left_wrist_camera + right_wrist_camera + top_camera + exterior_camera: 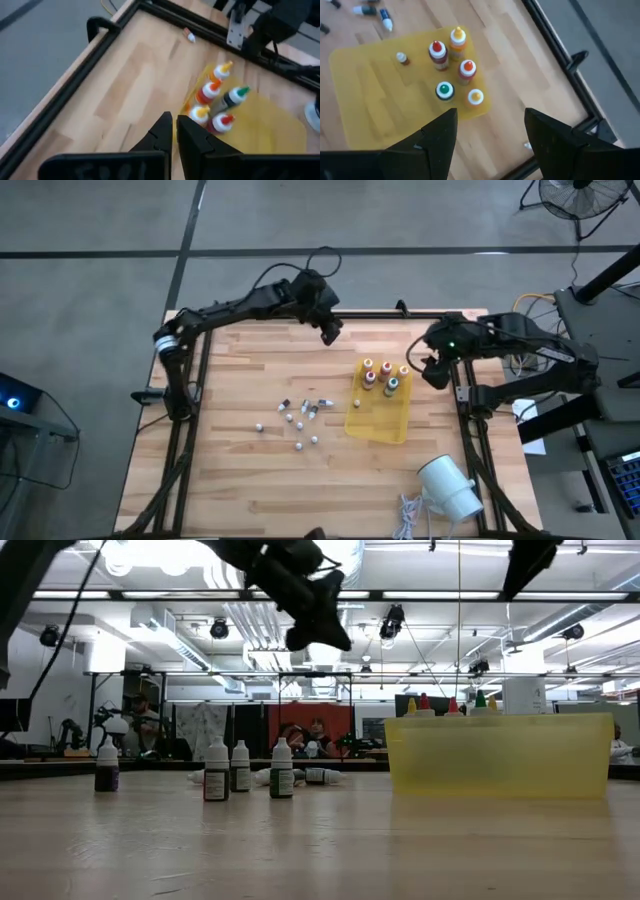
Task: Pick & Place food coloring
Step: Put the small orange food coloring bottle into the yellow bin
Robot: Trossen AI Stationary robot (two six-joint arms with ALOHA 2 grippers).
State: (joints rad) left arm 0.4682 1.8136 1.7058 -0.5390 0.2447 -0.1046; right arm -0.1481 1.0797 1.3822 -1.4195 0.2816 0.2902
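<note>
We can read no text; the labels on the vials (216,783) are too small to make out.

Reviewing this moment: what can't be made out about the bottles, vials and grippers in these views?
- Small vials: too tiny in the high view to tell colours or labels.
- Bottles in the yellow tray: low view shows only their tips over its wall.
- Right gripper: open, but cut off at the low view's upper edge.
- Left gripper: shut; nothing visible between its fingers.

Overhead: straight down on desk (240,480). Low: desk-level, facing the room. Both wrists: close, sharing yellow tray (280,125).
</note>
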